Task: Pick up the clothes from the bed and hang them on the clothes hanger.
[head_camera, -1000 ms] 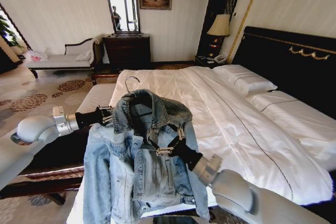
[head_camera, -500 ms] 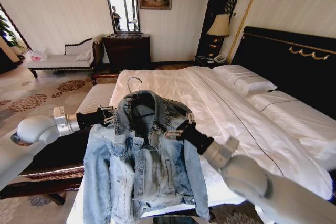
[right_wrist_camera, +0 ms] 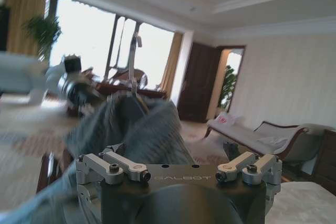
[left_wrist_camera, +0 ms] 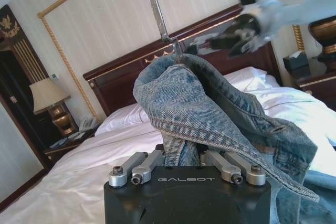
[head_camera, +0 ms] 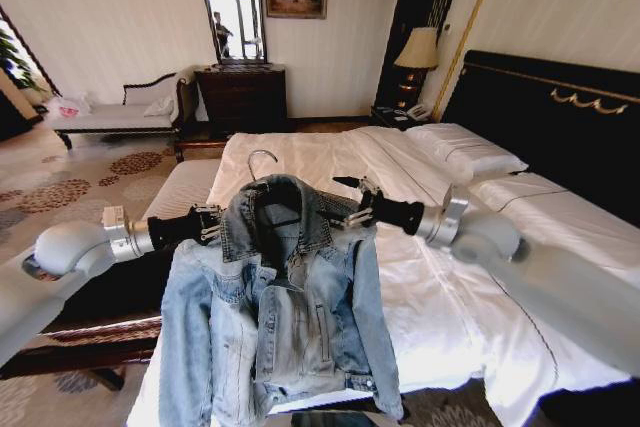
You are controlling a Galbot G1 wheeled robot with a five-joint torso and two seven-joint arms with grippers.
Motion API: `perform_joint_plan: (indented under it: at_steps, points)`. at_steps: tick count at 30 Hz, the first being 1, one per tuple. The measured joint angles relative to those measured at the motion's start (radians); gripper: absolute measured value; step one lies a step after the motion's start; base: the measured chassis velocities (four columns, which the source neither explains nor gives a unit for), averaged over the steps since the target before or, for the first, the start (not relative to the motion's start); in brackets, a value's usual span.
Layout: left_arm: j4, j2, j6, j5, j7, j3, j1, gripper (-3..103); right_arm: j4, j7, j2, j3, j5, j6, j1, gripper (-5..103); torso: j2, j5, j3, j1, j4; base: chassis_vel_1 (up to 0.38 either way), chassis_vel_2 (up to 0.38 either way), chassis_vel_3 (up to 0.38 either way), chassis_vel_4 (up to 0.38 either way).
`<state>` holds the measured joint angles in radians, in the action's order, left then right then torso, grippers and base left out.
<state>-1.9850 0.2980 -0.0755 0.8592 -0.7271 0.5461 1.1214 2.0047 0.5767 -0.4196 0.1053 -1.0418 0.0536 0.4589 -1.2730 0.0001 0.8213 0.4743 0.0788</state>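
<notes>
Under the denim jacket [head_camera: 275, 297], most of the hanger [head_camera: 262, 160], hook exposed.

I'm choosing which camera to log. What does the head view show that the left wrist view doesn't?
Head view: the denim jacket's whole front hanging with its sleeves down, the left end effector at one shoulder, and the chaise lounge and dresser behind.

Left wrist view: denim pinched between the left end effector's fingers, and a lamp at the bed's far side.

Both: the hanger's silver hook above the collar, the right end effector, fingers apart, at the other shoulder, and the white bed.
</notes>
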Motion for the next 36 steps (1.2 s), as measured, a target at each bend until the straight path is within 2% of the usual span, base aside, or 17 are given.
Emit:
perform_joint_plan:
  at_steps: [1, 2, 3, 10, 13, 14, 19, 30, 32, 36]
  points:
    - [0.001, 0.001, -0.002, -0.002, -0.003, 0.000, 0.002, 21, -0.049, 0.059, -0.002, 0.013, 0.033, -0.001, -0.031, 100, 0.000, 0.0000, 0.000, 0.000, -0.0001, 0.000, 0.000, 0.000, 0.000]
    - [0.001, 0.001, -0.002, -0.002, -0.003, 0.000, 0.002, 21, -0.049, 0.059, -0.002, 0.013, 0.033, -0.001, -0.031, 100, 0.000, 0.0000, 0.000, 0.000, -0.0001, 0.000, 0.000, 0.000, 0.000]
    - [0.001, 0.001, -0.004, -0.003, -0.006, 0.000, 0.003, 21, -0.097, 0.109, -0.013, 0.029, 0.066, -0.002, -0.066, 100, 0.000, 0.0001, 0.000, 0.000, 0.0000, 0.000, 0.000, 0.000, 0.000]
    - [-0.005, -0.003, -0.004, -0.006, -0.011, -0.005, 0.002, 21, -0.154, 0.161, -0.046, 0.063, 0.092, 0.031, -0.132, 100, 0.000, 0.0002, 0.000, 0.000, -0.0001, 0.000, 0.000, 0.000, 0.000]
    - [-0.010, -0.005, -0.004, -0.012, -0.012, -0.010, 0.002, 20, -0.168, 0.214, -0.051, 0.074, 0.105, 0.048, -0.148, 103, 0.000, -0.0002, 0.000, 0.000, -0.0003, 0.000, 0.000, 0.000, 0.000]
    - [-0.012, -0.005, -0.004, -0.016, -0.013, -0.012, 0.002, 20, -0.168, 0.233, -0.051, 0.077, 0.111, 0.056, -0.148, 100, 0.000, -0.0001, 0.000, 0.000, -0.0001, 0.000, 0.000, 0.000, 0.000]
    - [-0.021, -0.004, -0.004, -0.017, -0.014, -0.014, 0.002, 20, -0.168, 0.267, -0.057, 0.082, 0.133, 0.069, -0.142, 92, 0.000, 0.0000, 0.000, 0.000, 0.0000, 0.000, 0.000, 0.000, 0.000]
    - [-0.045, -0.005, 0.000, -0.017, -0.012, -0.016, 0.002, 20, -0.169, 0.296, -0.079, 0.107, 0.178, 0.077, -0.164, 89, 0.000, -0.0001, 0.000, 0.000, -0.0001, 0.000, 0.000, 0.000, 0.000]
    - [-0.045, -0.005, 0.001, -0.017, -0.012, -0.015, 0.003, 20, -0.173, 0.302, -0.079, 0.108, 0.182, 0.074, -0.167, 97, 0.000, -0.0001, 0.000, 0.000, -0.0002, 0.000, 0.000, 0.000, 0.000]
    - [-0.045, -0.005, 0.001, -0.017, -0.013, -0.015, 0.005, 20, -0.177, 0.315, -0.072, 0.108, 0.184, 0.057, -0.167, 102, 0.000, -0.0001, 0.000, 0.000, -0.0001, 0.000, 0.000, 0.000, 0.000]
